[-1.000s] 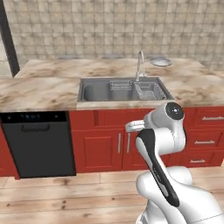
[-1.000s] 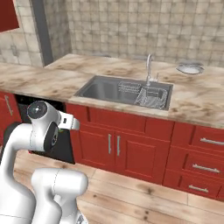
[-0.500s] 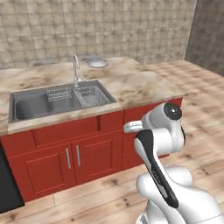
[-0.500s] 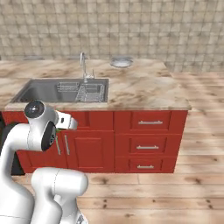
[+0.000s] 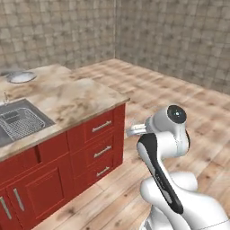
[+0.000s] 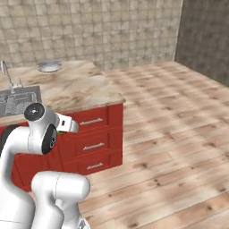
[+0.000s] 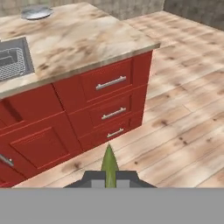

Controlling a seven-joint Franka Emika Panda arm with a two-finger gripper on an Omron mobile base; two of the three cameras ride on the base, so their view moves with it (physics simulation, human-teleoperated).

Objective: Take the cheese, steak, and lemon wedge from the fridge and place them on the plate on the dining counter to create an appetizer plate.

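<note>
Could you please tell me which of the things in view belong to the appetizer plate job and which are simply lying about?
Job:
- tiny yellow-green lemon wedge, pinched in the shut gripper
- round grey-blue-rimmed plate
- beige marbled dining counter

Lying about:
- inset steel sink with wire rack
- red drawers

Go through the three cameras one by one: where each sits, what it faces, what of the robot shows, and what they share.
Left base view: behind the arm on its left, facing the dining counter, plate far back; white arm at lower right.
Right base view: behind on its right, same counter corner and plate; arm at lower left.
Hand view: on the hand, looking at the red drawers; gripper shut on the lemon wedge.
Shared: counter, plate, sink, wood floor.
</note>
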